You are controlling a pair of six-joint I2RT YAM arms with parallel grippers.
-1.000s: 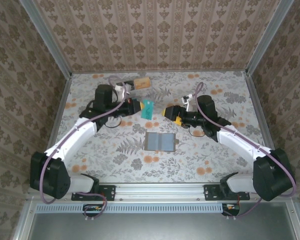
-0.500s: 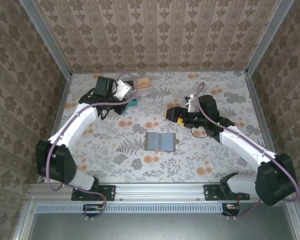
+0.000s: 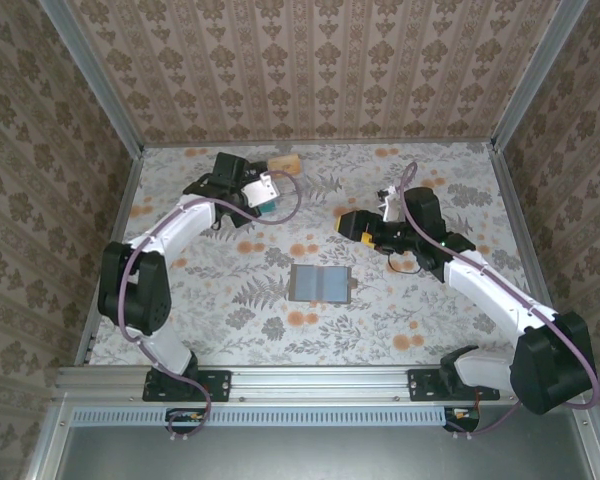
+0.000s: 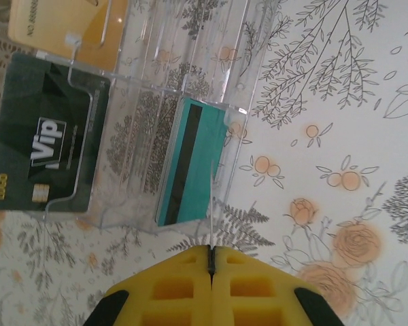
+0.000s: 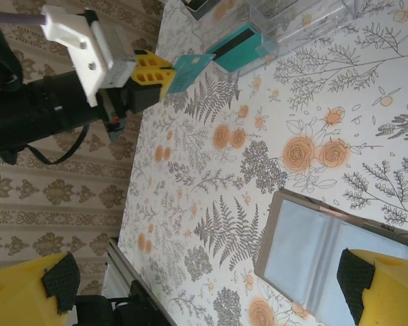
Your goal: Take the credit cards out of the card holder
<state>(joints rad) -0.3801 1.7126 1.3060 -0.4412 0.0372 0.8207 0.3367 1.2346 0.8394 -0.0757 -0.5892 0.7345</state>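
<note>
1. Reaches toward 1 o'clock with left arm, left end effector (image 4: 211, 252) clamped on a credit card (image 5: 190, 68).
2. Stretches toward 11 o'clock with right arm, right end effector (image 3: 343, 224) aimed at 9 o'clock, jaws apart.

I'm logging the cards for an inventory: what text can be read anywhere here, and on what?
"Vip": white, on the dark green card in the clear tray.
"LOGO": gold, at the same card's corner.
"NO" plus digits too blurred to read: on the orange card.
Teal card in the tray, held teal card in the left gripper, card holder: no readable text.
</note>
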